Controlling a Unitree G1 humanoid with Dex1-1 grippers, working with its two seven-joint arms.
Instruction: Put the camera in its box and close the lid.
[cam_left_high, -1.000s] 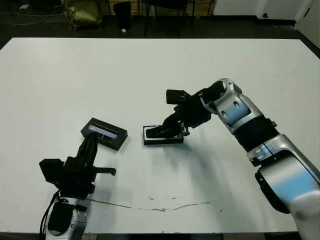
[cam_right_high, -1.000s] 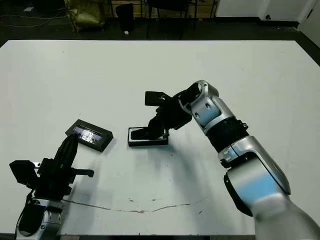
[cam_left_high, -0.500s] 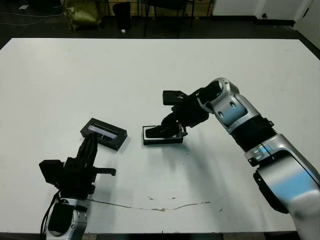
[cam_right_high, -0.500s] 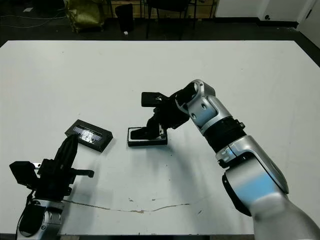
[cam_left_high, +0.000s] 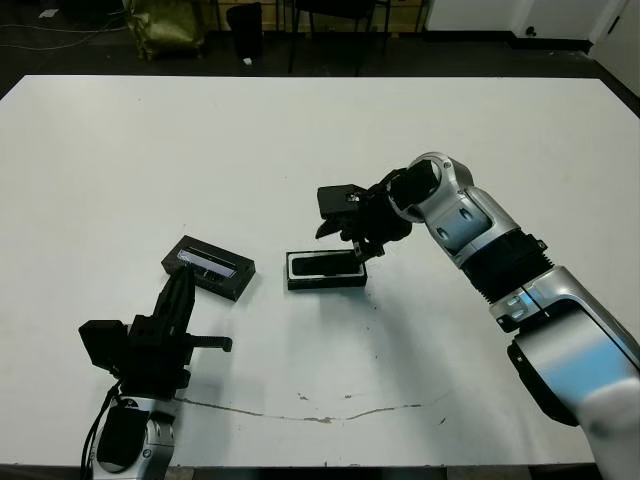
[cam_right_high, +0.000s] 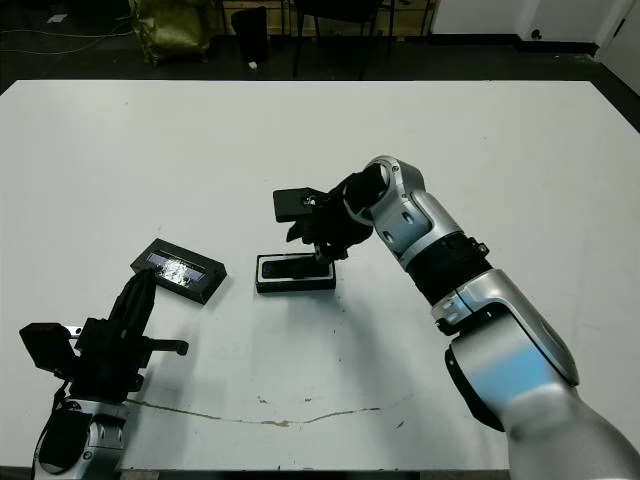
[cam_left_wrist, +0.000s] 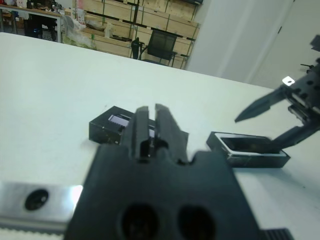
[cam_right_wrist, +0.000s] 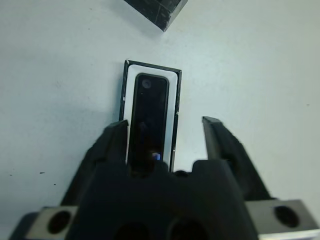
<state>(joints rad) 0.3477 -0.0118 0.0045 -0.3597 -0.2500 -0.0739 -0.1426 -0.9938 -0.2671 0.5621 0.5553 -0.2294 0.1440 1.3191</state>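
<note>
Now the camera lies flat inside the box, framed by the white lining, so the step left is the lid. The right gripper hangs just above the box's right end with its fingers spread apart and nothing between them; in its wrist view the camera runs straight ahead from under one finger, long axis in line with the fingers. The lid rests on the table well to the left of that gripper, beyond the box, and a corner of it shows ahead past the box's far end in the right wrist view. The left gripper sits much closer to the lid, with the lid straight ahead of its fingertips and slightly to one side, its long axis lying across the line of the fingers rather than along it. Those left fingers look pressed nearly together and hold nothing. Judging by this layout, the left arm is the nearer one for the lid, and it would need to part its fingers and reach forward, then carry the lid rightward to the box.
</note>
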